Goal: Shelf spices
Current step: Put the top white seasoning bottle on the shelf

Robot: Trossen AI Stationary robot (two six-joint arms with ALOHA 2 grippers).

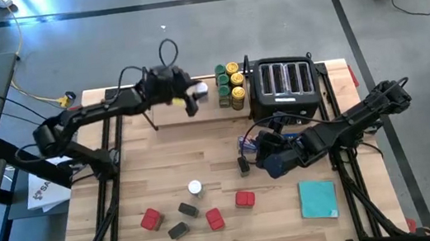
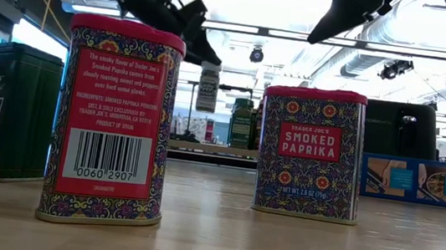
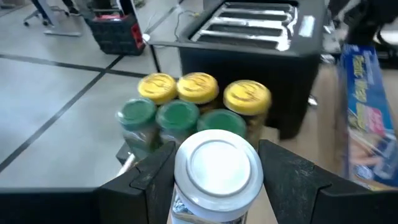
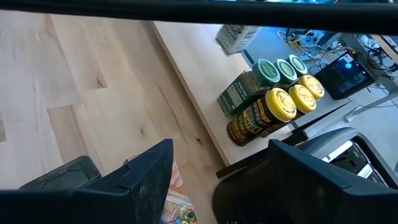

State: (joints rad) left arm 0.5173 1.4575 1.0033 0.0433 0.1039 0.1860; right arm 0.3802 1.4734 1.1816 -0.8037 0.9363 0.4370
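My left gripper is shut on a white-lidded spice jar above the light-wood shelf, just left of several jars with yellow and green lids that stand on the shelf's right end. The low view shows the jar hanging in the air. My right gripper is open and high over the table, touching nothing. A white-lidded jar, three red tins and two dark tins stand on the near part of the table. My left gripper pinches the white-lidded jar between its two fingers, one on each side of the body just under the lid. The fingers come slanting down from above. The jar hangs upright and is lifted clear above the shelf.
A black four-slot toaster stands right of the shelved jars. A long blue wrap box lies in front of it, under my right arm. A flat teal square lies near the table's right near corner. The shelf's left stretch is bare.
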